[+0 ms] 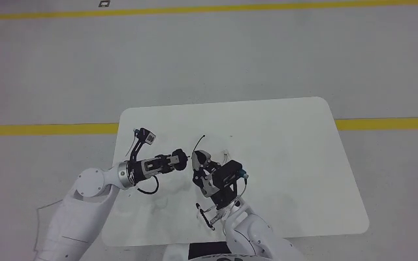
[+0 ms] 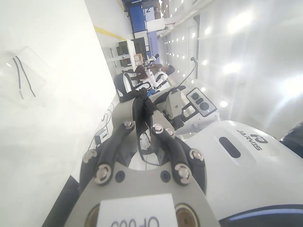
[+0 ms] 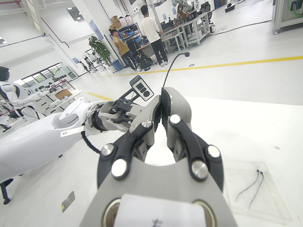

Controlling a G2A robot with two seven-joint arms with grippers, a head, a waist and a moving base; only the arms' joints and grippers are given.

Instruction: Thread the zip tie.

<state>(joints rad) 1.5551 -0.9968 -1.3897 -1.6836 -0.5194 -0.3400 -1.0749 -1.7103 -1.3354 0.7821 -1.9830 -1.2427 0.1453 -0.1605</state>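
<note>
A black zip tie [image 3: 168, 72] rises from my right gripper [image 3: 162, 105], which is shut on its strap. Its square head [image 3: 186, 54] hangs free in the air above. In the top view the zip tie [image 1: 199, 142] curves up from the right gripper [image 1: 197, 160] over the table's left half. My left gripper [image 1: 183, 157] points at the right one, tip almost to tip. The left gripper [image 2: 142, 100] is shut with its black pads together; I cannot tell if the tie's tail is between them. Beyond it, the zip tie head [image 2: 193, 59] shows.
A clear flat tray [image 3: 267, 204] with two spare black ties [image 3: 256, 183] lies on the white table [image 1: 294, 163] beside the grippers; the tray [image 2: 35, 62] also appears in the left wrist view. The table's rounded left edge is near the left arm.
</note>
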